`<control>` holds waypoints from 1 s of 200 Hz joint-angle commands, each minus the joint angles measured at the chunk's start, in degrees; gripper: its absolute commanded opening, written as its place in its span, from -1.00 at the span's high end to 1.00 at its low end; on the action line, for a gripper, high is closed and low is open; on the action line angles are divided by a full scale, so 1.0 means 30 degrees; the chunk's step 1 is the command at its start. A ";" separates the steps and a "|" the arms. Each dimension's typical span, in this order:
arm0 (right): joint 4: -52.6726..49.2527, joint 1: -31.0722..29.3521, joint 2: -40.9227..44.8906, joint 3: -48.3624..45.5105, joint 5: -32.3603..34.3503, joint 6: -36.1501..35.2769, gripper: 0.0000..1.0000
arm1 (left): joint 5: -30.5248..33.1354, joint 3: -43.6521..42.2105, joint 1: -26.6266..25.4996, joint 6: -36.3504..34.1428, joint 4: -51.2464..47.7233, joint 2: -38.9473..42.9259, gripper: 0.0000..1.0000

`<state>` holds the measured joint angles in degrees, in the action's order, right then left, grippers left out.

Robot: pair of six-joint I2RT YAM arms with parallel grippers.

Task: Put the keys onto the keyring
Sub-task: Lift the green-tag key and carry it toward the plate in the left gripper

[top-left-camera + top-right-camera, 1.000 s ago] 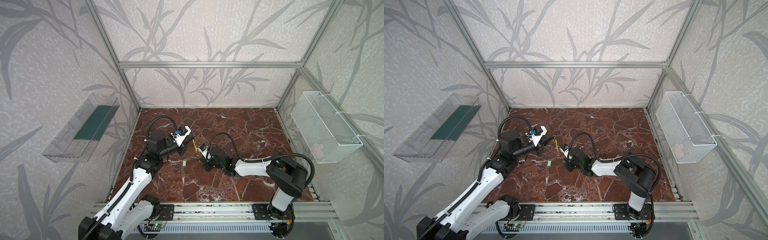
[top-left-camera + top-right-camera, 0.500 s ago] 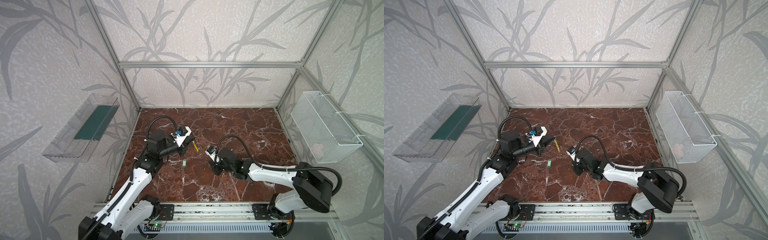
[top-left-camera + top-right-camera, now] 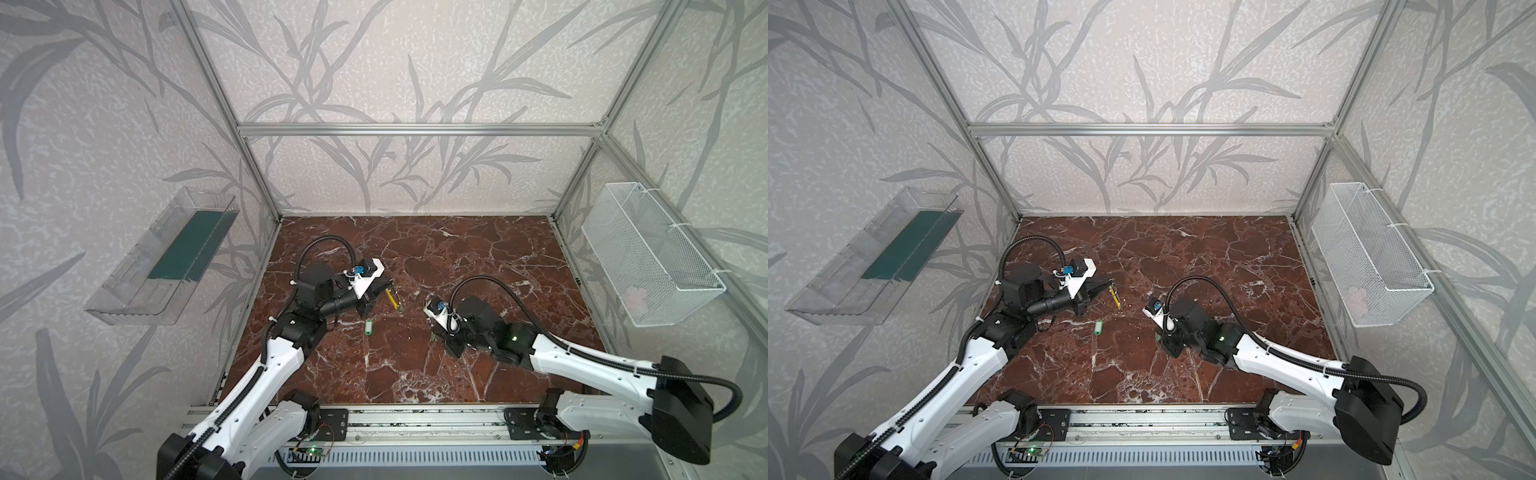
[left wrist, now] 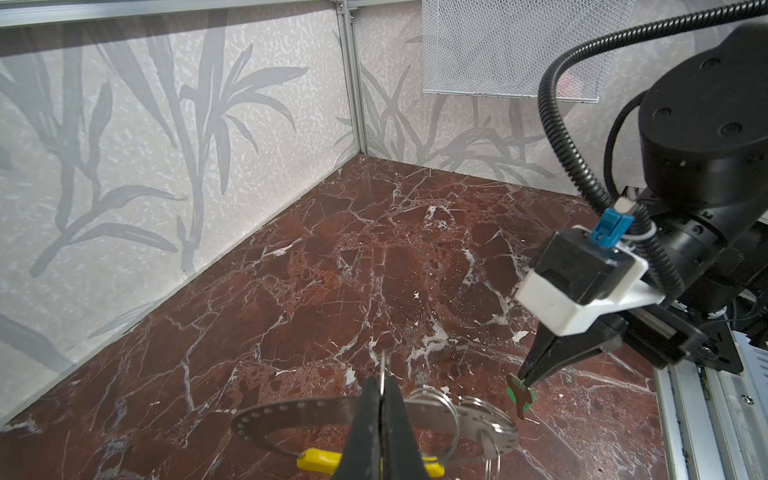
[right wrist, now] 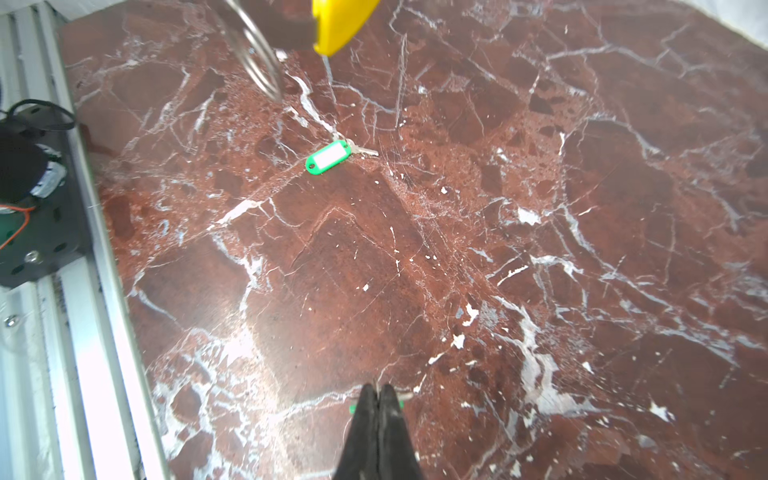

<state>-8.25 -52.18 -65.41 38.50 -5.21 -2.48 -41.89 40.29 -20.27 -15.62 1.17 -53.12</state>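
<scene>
My left gripper (image 4: 382, 384) is shut on the band of the keyring (image 4: 291, 409), a flat grey perforated ring with a yellow sleeve (image 4: 320, 461), held above the floor. Split rings (image 4: 436, 415) and a small metal key (image 4: 492, 455) hang from it. In both top views the sleeve (image 3: 392, 299) (image 3: 1114, 297) shows at the left gripper's tip. My right gripper (image 4: 525, 376) (image 5: 378, 390) is shut on a green-tagged key (image 4: 519, 395), close above the floor and apart from the ring. Another green-tagged key (image 5: 328, 156) (image 3: 368, 327) (image 3: 1098, 327) lies flat on the marble between the arms.
A white wire basket (image 3: 648, 257) hangs on the right wall. On the left wall sits a clear plastic shelf (image 3: 166, 257). An aluminium rail (image 3: 415, 419) runs along the front edge of the red marble floor (image 3: 457, 257).
My right arm has pulled back to the right and toward the front, away from the keyring, with the key still in its jaws. The left arm has held still.
</scene>
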 commanded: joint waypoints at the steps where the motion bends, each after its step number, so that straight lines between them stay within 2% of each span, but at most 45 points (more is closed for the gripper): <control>1: -0.1498 0.0222 0.2003 0.0150 -0.0381 -0.1090 1.00 | -0.0427 -0.0191 -0.0680 -0.0815 -0.0379 0.0337 1.00; 58: -0.2576 0.0402 0.4727 0.1923 -0.1725 -0.1897 1.00 | 0.0806 0.0040 -0.3401 -0.1471 -0.0177 -0.0085 1.00; 126: -0.0908 0.0417 0.4869 0.2020 -0.2393 -0.1197 1.00 | 0.2634 0.0793 -0.6045 -0.1587 0.0462 -0.1314 1.00; 200: -0.0002 0.0402 0.4765 0.1645 -0.2138 -0.1112 1.00 | 0.3449 0.1726 -0.7440 -0.1865 0.0419 -0.2664 1.00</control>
<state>-10.57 -51.24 -51.55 43.86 -11.97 -6.63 -32.34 42.85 -41.67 -19.88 1.17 -60.58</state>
